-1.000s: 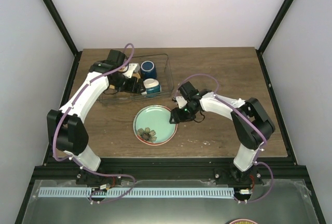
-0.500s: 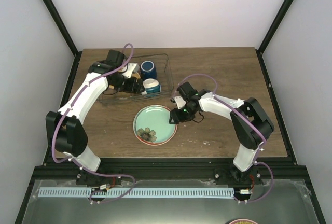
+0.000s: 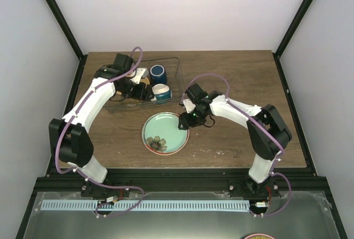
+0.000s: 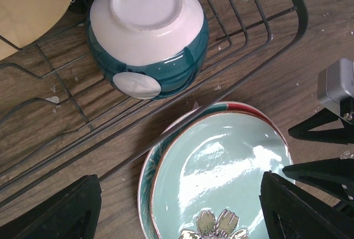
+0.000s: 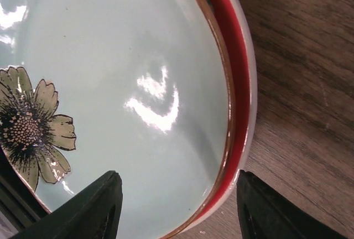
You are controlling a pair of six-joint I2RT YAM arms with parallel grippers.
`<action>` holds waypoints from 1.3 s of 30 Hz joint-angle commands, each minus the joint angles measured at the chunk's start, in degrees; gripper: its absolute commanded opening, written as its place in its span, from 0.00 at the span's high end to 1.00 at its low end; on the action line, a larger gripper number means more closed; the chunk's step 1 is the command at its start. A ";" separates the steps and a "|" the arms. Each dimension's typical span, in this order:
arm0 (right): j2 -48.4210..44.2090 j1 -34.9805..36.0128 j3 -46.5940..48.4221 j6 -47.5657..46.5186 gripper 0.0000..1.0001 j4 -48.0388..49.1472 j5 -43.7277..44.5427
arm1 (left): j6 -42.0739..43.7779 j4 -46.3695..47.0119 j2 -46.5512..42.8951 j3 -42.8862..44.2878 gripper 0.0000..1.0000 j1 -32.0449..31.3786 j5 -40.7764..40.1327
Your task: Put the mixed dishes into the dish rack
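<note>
Bright even light, soft shadows; white glare streaks on mint-green plate (image 5: 121, 84); wrist views sharp.

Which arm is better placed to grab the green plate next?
Right: the right tool, open, straddles the plate's brown rim; the left tool hovers at the dish rack by the bowl.

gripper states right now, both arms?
Left gripper: open, holding nothing.
Right gripper: open, jaws straddling the mint-green plate's brown rim, not closed on it.
</note>
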 commanded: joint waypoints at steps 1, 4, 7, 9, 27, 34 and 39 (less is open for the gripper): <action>0.29 1.14 2.48 -0.42 0.42 -1.64 -0.63 | 0.85 0.57 -1.04 -0.66 0.20 -0.23 0.22; 1.08 1.52 1.93 -0.38 0.42 -0.90 -0.97 | 0.82 0.57 -0.99 -0.72 0.20 -0.23 0.34; 1.82 1.77 1.06 -0.33 0.42 0.06 -1.65 | 0.96 0.57 -1.08 -0.74 0.20 -0.26 0.36; 2.16 1.79 0.38 -0.19 0.43 0.95 -2.08 | 0.98 0.59 -1.08 -0.77 0.20 -0.27 0.40; 8.07 1.84 -3.98 0.87 0.50 5.01 -6.04 | 0.91 0.40 -0.91 -1.21 0.20 -0.27 -0.26; 8.73 1.88 -5.14 0.47 0.75 5.81 -6.23 | 0.88 0.40 -0.80 -1.52 0.20 -0.26 -0.04; 8.04 1.88 -5.53 0.54 0.95 6.14 -5.46 | 0.82 0.35 -1.26 -3.02 0.20 -0.32 0.05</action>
